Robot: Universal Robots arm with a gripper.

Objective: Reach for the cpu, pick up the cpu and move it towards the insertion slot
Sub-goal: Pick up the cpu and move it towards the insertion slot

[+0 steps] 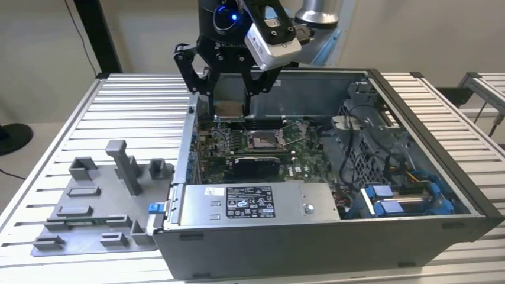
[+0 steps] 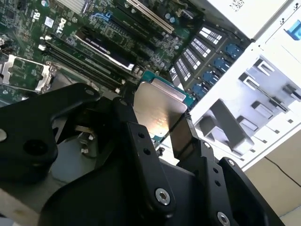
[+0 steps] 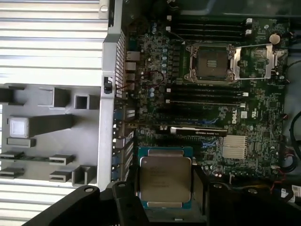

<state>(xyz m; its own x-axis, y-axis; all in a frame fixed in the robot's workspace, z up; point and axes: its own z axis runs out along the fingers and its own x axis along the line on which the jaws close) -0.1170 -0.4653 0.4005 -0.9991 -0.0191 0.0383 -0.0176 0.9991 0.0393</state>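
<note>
My gripper (image 1: 229,105) hangs over the open computer case (image 1: 410,231), above the motherboard's edge on the exterior view's left, and is shut on the cpu (image 1: 229,109). The cpu (image 3: 164,178) is a flat square chip with a silvery top, clamped by its sides between the black fingers (image 3: 123,200) in both wrist views; its metal face (image 2: 157,106) catches the light. The insertion slot (image 1: 262,139) lies lower on the green motherboard, a square socket with a shiny frame and dark centre (image 3: 210,62), its lid frame open. The cpu is well above the slot and off to one side of it.
A grey fixture plate (image 1: 94,236) with upright blocks lies on the slatted table at the exterior view's left. Inside the case are a silver power supply (image 1: 252,204), blue drive brackets (image 1: 402,198), cables, memory slots (image 3: 207,92) and a heatsink (image 3: 233,146).
</note>
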